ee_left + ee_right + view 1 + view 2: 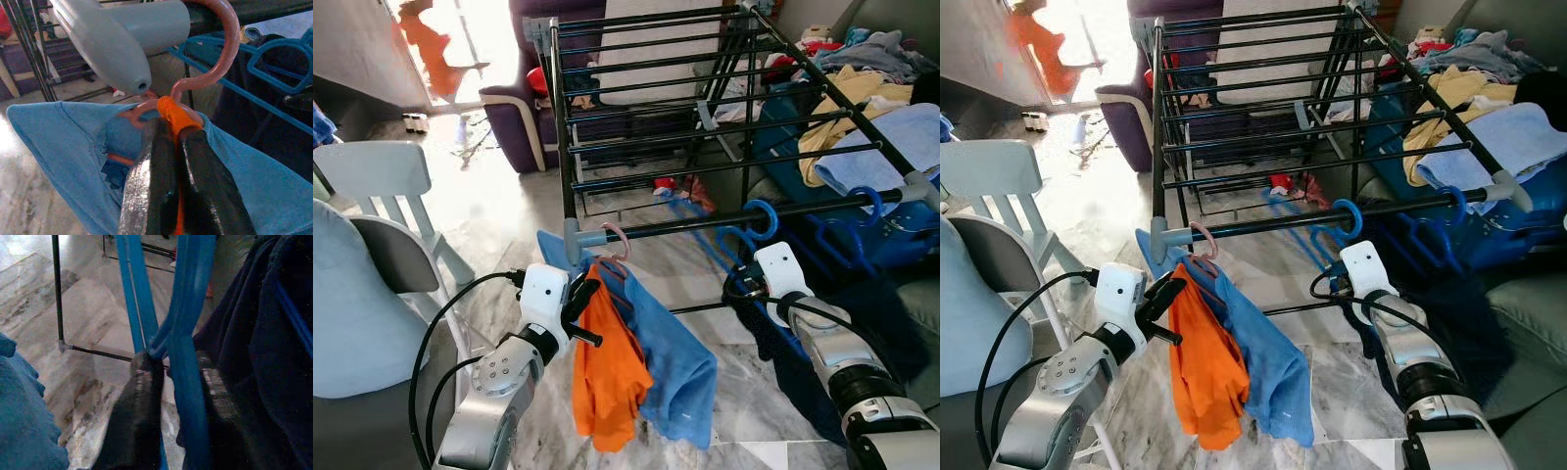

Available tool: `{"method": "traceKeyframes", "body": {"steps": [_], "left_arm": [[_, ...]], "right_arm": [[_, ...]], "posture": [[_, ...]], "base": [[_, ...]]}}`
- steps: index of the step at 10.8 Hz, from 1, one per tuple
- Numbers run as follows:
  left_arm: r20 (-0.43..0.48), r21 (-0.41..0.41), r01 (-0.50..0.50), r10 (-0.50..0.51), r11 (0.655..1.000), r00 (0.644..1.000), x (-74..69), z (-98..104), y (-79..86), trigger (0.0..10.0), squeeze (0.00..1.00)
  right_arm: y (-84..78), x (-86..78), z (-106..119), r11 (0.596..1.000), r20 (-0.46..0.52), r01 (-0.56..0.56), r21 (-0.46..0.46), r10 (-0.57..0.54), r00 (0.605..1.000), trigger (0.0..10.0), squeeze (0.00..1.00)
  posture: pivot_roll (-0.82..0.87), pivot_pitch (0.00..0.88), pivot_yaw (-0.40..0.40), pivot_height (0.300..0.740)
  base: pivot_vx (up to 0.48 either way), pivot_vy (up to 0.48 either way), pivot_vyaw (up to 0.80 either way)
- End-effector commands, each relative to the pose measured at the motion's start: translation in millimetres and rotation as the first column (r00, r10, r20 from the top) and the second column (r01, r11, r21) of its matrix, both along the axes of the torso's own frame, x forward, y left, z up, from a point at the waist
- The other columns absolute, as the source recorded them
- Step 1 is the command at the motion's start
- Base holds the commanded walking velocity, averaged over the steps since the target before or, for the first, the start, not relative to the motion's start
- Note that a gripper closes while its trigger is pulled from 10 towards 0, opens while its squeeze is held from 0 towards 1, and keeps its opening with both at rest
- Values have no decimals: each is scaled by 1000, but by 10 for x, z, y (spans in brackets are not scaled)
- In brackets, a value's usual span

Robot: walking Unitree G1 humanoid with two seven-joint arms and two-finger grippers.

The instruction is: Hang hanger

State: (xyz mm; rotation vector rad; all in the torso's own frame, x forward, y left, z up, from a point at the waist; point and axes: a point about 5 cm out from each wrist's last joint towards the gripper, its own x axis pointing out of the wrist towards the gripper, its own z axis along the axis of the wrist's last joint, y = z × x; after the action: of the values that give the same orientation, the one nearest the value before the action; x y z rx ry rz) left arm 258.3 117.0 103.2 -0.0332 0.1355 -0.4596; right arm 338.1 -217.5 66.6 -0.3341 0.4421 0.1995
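Observation:
A black drying rack [705,117] stands before me, its near rail [685,227] running left to right. A pink hanger [619,240] hooks over that rail beside the grey corner joint [579,238]. It carries a blue shirt [675,362]. My left gripper [175,142] is shut on the orange cloth at the hanger's neck. A blue hanger [764,217] hooks on the rail further right, with a dark garment [793,362] below it. My right gripper [173,372] is open around the blue hanger's arm [186,333].
A second blue hanger [867,201] hangs near the rail's right end. A white chair [382,176] and a grey-blue chair [352,313] stand at the left. A purple sofa [524,108] is behind the rack and piled laundry [871,88] lies to the right.

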Motion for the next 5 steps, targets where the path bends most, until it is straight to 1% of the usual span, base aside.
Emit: {"method": "traceKeyframes", "body": {"steps": [1, 5], "left_arm": [[10, 9, -8, 8, 1000, 1000, 17, 28, 12, 10000, 0], [11, 11, -7, 7, 1000, 1000, 19, 30, 6, 10000, 0]], "right_arm": [[26, 41, 46, 1000, 16, -6, 11, 6, 1000, 0, 0], [32, 33, 30, 1000, 15, -4, 14, 4, 1000, 0, 0]], "posture": [[-45, 0, 60, 740], [-45, 0, 61, 740]], "base": [[0, 0, 0], [0, 0, 0]]}}
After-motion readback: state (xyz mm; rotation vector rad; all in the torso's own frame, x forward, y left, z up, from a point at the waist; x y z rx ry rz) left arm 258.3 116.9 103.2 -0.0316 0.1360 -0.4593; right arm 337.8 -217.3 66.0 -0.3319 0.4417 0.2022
